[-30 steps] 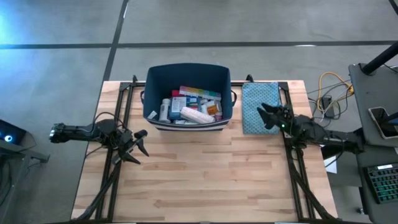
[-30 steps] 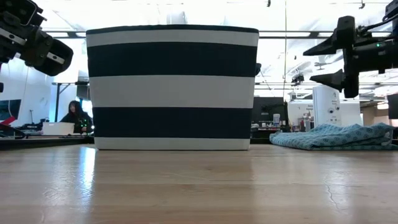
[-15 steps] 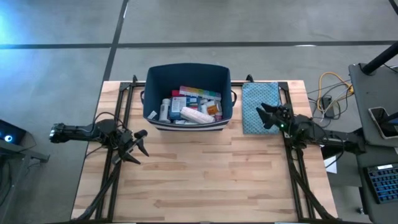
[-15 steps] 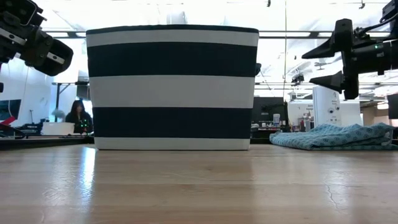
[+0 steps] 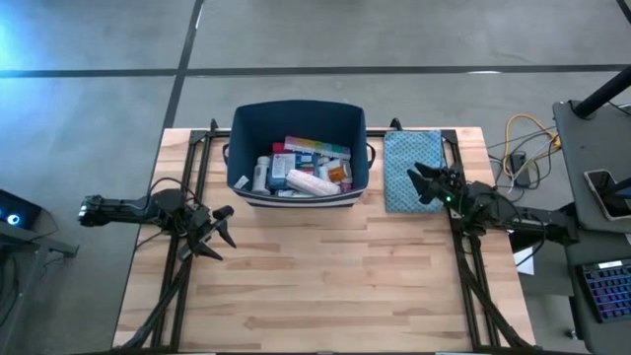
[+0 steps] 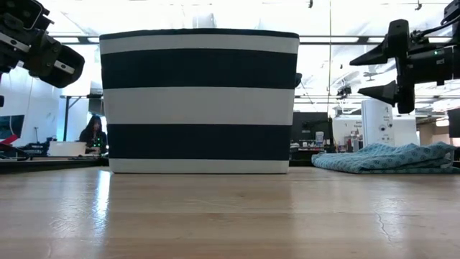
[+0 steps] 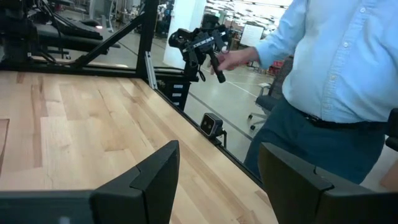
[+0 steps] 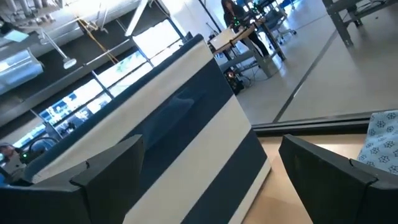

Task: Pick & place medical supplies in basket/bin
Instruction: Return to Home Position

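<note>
On the table's (image 5: 325, 286) far side stands the bin (image 5: 296, 105), navy with white stripes, holding the supplies (image 5: 304, 170): white bottles, tubes and flat boxes packed together. Just right of it lies a folded teal cloth (image 5: 399, 158). Over the table's left part, the left gripper (image 5: 228, 227) hovers well apart from the bin, fingers spread, holding nothing. Over the cloth's near edge, the right gripper (image 5: 414, 184) hangs with fingers likewise spread and empty, pointing toward the bin.
</note>
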### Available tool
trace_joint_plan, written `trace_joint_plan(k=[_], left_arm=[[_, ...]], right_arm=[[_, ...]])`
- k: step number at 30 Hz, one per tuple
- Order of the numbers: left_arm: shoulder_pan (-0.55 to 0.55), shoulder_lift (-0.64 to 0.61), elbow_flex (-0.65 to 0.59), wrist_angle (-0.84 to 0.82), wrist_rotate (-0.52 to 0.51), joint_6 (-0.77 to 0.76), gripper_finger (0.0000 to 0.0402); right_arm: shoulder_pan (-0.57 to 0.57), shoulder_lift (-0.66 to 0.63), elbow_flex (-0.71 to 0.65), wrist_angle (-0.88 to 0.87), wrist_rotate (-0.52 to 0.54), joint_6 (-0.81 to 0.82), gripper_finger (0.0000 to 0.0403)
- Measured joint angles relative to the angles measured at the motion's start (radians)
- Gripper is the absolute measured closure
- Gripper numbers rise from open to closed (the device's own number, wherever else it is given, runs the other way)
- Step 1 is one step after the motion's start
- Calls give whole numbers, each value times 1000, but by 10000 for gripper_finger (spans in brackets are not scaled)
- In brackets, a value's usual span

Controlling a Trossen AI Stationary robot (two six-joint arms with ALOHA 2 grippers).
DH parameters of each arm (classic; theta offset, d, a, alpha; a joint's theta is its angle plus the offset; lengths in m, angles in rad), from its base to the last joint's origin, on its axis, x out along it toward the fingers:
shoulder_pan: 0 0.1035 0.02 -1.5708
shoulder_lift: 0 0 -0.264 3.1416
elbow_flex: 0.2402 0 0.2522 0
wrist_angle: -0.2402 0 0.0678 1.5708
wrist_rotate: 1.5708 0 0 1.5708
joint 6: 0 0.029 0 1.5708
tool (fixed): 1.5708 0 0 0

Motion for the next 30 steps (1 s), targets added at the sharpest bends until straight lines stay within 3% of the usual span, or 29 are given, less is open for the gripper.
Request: trace_joint_plan(k=[5, 7, 11, 15, 21, 30], left_arm=[[0, 0, 0, 0, 0, 0, 203], [0, 0, 0, 0, 0, 0, 203], [0, 0, 0, 0, 0, 0, 203], [0, 0, 0, 0, 0, 0, 203], [0, 0, 0, 0, 0, 0, 203], [7, 0, 0, 0, 0, 0, 203]], right_arm=[[0, -2, 0, 2, -23, -157, 41], [2, 1, 0, 10, -160, -307, 42], [3, 6, -1, 73, -630, -568, 42], [2, 5, 2, 87, -714, -531, 48], [3, 5, 2, -3, -1012, -558, 51], [2, 34, 3, -32, -1020, -465, 50]])
